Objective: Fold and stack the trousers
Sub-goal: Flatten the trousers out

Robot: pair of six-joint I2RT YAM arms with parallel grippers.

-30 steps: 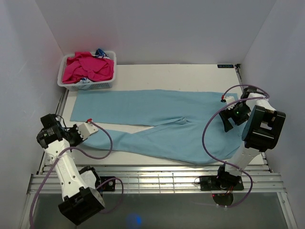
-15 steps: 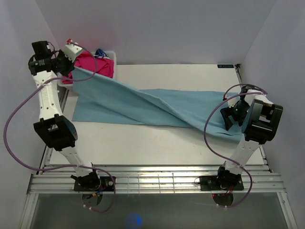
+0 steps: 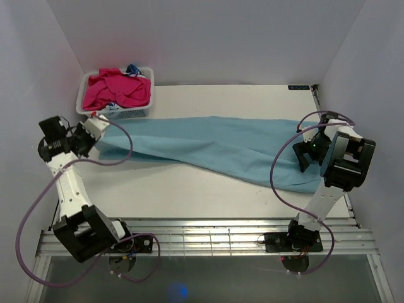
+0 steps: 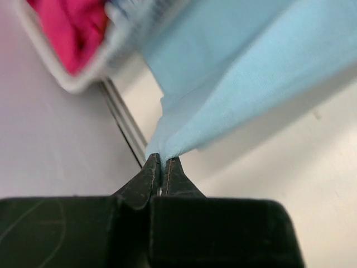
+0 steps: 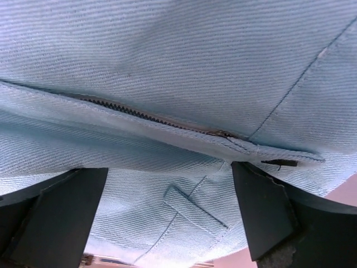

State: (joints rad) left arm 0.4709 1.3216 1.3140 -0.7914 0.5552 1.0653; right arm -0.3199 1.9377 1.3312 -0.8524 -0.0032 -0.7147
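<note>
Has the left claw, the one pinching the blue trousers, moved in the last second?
Yes. The left claw went from the near table edge toward the basket, swinging the trousers leg through the air.

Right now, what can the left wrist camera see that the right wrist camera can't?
Only the left wrist view shows the white basket of pink clothes, some bare table, and the left gripper shut on an edge of the trousers. Only the right wrist view shows the zipper, a belt loop and the right gripper, open. Both show the light blue trousers.
</note>
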